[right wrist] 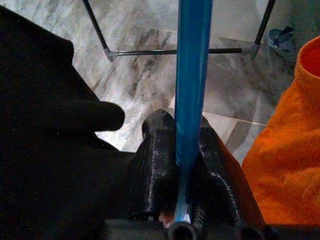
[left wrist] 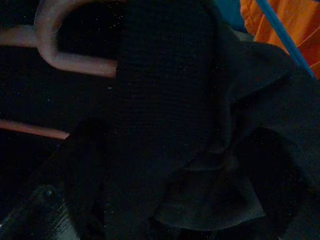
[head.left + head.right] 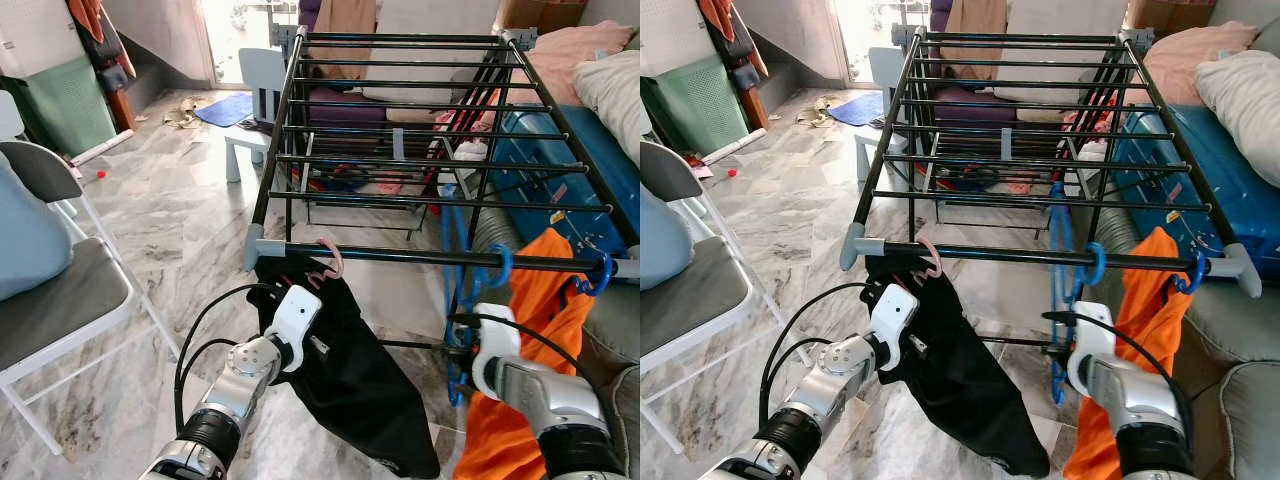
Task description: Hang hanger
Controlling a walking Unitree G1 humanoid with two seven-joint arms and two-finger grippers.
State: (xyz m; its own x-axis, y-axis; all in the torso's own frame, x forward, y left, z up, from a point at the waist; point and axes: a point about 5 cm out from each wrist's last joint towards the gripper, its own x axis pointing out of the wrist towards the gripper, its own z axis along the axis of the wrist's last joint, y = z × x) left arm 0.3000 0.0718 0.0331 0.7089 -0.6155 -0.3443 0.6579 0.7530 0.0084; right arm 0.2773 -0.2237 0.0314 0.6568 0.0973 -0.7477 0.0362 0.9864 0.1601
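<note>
Blue hanger [image 1: 192, 75] clenched in right pincer [image 1: 182, 165]; left pincer [image 3: 300, 290] buried in black garment [image 3: 350, 380], grip untellable.

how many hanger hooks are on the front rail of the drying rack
3: a pink hook on the left above the black garment, a blue hook mid-right, and another blue hook by the orange garment. Others may be hidden.

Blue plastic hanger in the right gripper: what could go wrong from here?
1. The right gripper pinches only the thin bar of the blue plastic hanger, so the hanger may twist or slip.
2. Its hook sits on the black front rail near the orange garment; a pull could drag either off.
3. The left gripper presses into the black garment and might snag it.
</note>
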